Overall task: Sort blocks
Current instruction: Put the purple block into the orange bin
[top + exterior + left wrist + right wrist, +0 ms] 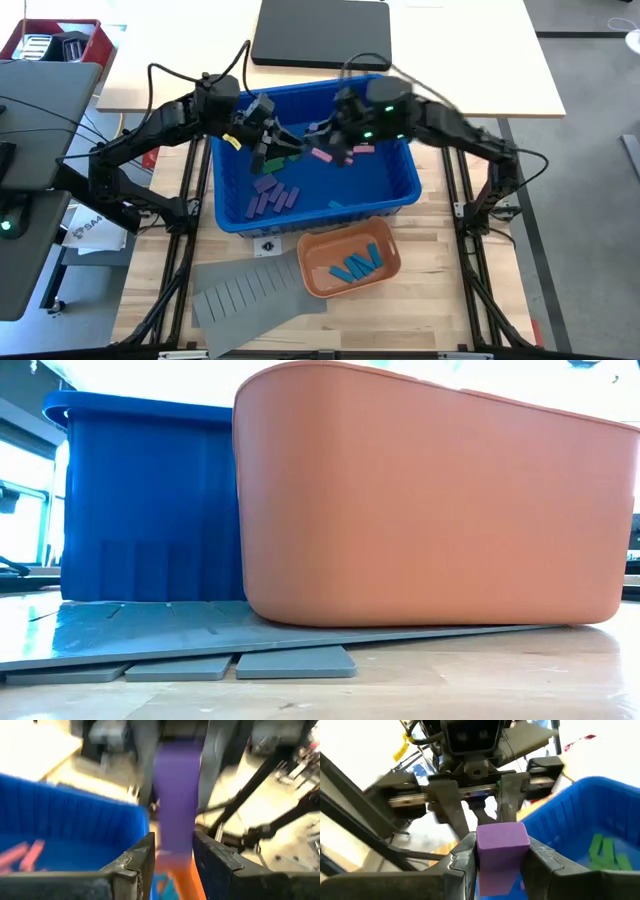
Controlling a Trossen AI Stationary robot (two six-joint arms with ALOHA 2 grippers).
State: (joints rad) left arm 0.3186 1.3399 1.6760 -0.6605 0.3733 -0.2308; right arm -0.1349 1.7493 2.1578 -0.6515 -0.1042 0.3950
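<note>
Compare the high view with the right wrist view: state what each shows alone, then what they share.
Only the high view: the orange tray holding blue blocks, the grey slotted sheet, the laptop, and pink blocks in the bin.
Only the right wrist view: a purple block pinched in the right tool, with the left tool facing it at the block's far end.
Both: the blue bin, green blocks inside it, and both arms.

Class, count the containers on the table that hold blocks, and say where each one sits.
2. The blue bin sits mid-table under both arms, holding purple, pink and green blocks. The orange tray sits in front of it, partly on the grey divider sheet, holding blue blocks.
</note>
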